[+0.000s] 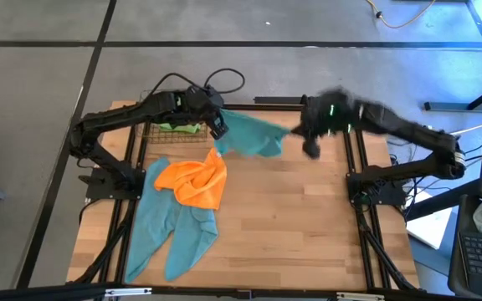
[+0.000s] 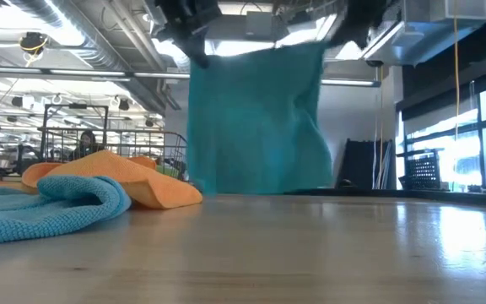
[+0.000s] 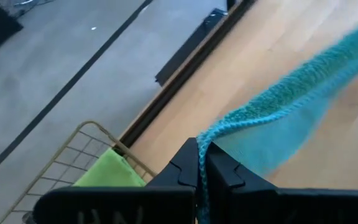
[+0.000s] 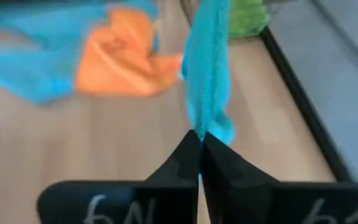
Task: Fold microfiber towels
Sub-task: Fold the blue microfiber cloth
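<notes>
Both your left gripper and right gripper are clenched on corners of a teal towel, hanging upper centre. Pull unevenly and a corner could slip, dropping it onto the orange towel.

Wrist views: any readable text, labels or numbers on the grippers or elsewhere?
Right gripper: pale marks on its dark body, cut off by the frame edge, not readable.
Left gripper: faint pale marks on its body, too blurred to read.
Teal towel and table: no text.
</notes>
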Controlling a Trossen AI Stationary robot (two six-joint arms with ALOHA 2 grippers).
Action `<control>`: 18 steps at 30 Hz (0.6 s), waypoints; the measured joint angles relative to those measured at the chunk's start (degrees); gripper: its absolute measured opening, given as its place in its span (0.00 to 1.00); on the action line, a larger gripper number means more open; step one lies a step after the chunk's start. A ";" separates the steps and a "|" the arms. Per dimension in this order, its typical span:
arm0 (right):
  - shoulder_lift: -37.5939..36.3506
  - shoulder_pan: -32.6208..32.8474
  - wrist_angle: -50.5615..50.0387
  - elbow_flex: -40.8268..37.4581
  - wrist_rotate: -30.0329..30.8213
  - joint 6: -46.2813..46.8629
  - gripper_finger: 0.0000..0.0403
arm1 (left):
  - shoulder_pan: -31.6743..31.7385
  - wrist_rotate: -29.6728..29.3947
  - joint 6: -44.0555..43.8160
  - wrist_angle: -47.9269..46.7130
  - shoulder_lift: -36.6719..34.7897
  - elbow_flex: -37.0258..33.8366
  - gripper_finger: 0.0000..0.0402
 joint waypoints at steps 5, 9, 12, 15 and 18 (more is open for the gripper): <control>-0.52 -2.24 2.85 -1.16 -1.59 7.27 0.02 | -0.27 0.75 0.58 -0.12 0.02 0.00 0.00; -0.75 -0.30 0.95 0.30 -3.28 5.70 0.02 | -0.35 0.07 1.00 -0.56 0.02 0.00 0.00; -0.34 -2.21 4.70 0.14 7.50 9.91 0.02 | -0.22 0.05 1.70 0.02 0.03 0.00 0.00; -1.17 -2.81 4.87 1.43 -15.10 4.57 0.02 | -0.22 -0.24 2.49 -0.57 0.02 0.00 0.00; -0.91 -2.28 1.50 1.06 -2.29 7.61 0.02 | -0.33 0.12 2.57 -0.48 0.02 0.01 0.00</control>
